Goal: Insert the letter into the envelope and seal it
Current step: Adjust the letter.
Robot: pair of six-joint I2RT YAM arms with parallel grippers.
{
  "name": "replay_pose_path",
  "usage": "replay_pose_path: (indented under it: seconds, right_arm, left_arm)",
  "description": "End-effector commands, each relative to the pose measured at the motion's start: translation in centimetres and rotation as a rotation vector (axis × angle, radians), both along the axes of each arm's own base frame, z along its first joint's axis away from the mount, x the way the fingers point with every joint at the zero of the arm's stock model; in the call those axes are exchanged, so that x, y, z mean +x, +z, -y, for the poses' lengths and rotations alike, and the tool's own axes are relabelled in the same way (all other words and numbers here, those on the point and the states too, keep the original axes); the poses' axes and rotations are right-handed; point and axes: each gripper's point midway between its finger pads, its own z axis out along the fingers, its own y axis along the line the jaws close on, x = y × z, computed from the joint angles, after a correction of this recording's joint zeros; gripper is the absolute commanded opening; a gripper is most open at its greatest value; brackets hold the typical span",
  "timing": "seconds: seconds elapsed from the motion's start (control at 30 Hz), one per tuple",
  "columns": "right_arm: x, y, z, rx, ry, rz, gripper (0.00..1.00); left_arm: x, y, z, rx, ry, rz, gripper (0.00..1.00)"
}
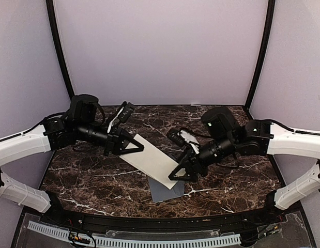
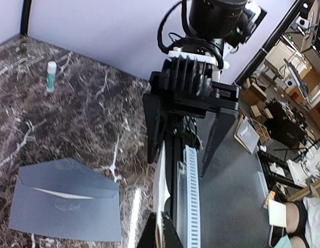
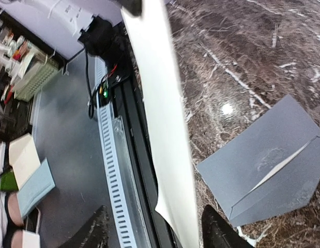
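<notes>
glue stick (image 2: 51, 76): near back wall (image 2: 97, 31) | table (image 1: 97, 175): dark marble

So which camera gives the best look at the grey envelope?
The left wrist view: the envelope lies whole and unobstructed. The right wrist view cuts it at the frame edge; the top view shows only a part poking out beneath the letter.

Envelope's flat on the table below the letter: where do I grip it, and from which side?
Grip the pointed flap, coming from its tip side. The envelope lies flat on the marble, so its body edges offer no purchase; the flap is folded out and the mouth gapes slightly, so it probably lifts easiest.
</notes>
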Motion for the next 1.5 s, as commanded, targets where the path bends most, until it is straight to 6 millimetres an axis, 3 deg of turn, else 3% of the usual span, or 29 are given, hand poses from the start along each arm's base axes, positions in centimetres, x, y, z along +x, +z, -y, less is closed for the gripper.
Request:
replay_pose_path:
  seconds: [0.0, 0.1, 0.13, 0.23, 0.27, 0.3, 0.37, 0.57, 0.8, 1.0, 1.33, 1.47]
  right_arm:
    - [4.0, 6.0, 0.4, 0.227, -0.248, 0.153, 0.74]
    - [6.1, 10.5, 1.9, 0.46, -0.441, 0.202, 0.88]
    - [6.6, 13.0, 2.6, 0.59, -0.496, 0.207, 0.9]
    - [7.7, 15.4, 4.9, 0.801, -0.637, 0.192, 0.92]
    - [8.1, 15.5, 5.4, 0.838, -0.675, 0.181, 0.92]
    - [8.6, 15.3, 5.6, 0.857, -0.708, 0.163, 0.92]
    - [9.1, 14.8, 5.4, 0.88, -0.741, 0.12, 0.92]
    - [8.8, 13.7, 1.1, 0.853, -0.632, 0.044, 0.9]
    - [8.3, 15.1, -1.5, 0.911, -0.536, 0.023, 0.83]
    - [7.4, 17.4, -1.5, 1.002, -0.468, 0.047, 0.68]
    - [6.6, 17.8, -1.8, 1.033, -0.424, 0.05, 0.7]
    - [6.9, 18.8, -2.0, 1.049, -0.429, 0.08, 0.65]
  left_arm:
    - [1.1, 6.7, -0.7, -0.273, 0.148, 0.126, 0.0]
    - [3.0, 8.5, -2.0, -0.373, 0.313, 0.175, 0.0]
    - [3.5, 9.6, -2.3, -0.416, 0.352, 0.186, 0.0]
    - [5.3, 10.8, -3.8, -0.523, 0.502, 0.175, 0.0]
    - [5.3, 12.5, -4.3, -0.613, 0.513, 0.16, 0.0]
    - [5.8, 12.0, -4.4, -0.632, 0.546, 0.129, 0.0]
    - [5.8, 13.8, -5.0, -0.763, 0.55, 0.096, 0.0]
    - [6.2, 14.6, -4.0, -0.866, 0.6, 0.008, 0.0]
    - [5.1, 15.3, -2.7, -0.953, 0.601, -0.025, 0.0]
    - [4.7, 14.9, -2.5, -0.995, 0.63, -0.063, 0.0]
    - [4.2, 16.1, -3.6, -1.104, 0.644, -0.081, 0.0]
    - [3.8, 16.1, -3.4, -1.112, 0.633, -0.099, 0.0]
